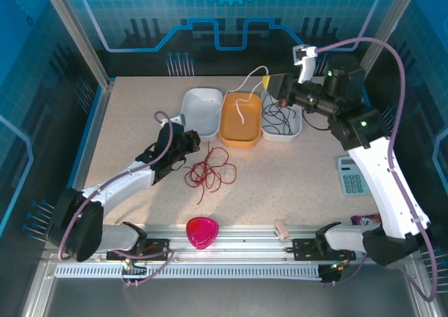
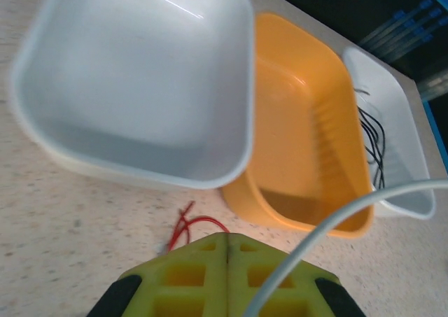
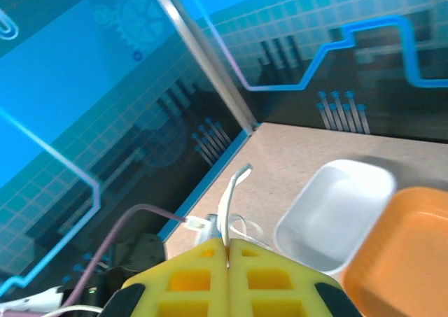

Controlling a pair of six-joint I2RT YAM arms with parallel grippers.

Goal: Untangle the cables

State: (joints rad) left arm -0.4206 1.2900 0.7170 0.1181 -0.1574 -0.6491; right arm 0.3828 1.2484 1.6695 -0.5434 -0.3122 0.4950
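Low over the table (image 1: 133,121), my left gripper (image 2: 227,236) is pinched shut over the red cable (image 1: 208,170). My right arm stretches out above the orange tray (image 1: 241,139), with its gripper (image 3: 227,243) clamped on the white cable (image 3: 226,205) that dangles into it.

bare tabletop (image 1: 126,128) far left; red cables (image 1: 208,171) centre; tray row (image 1: 250,131), white cable (image 1: 253,74) far middle; calculator (image 1: 352,175) right.
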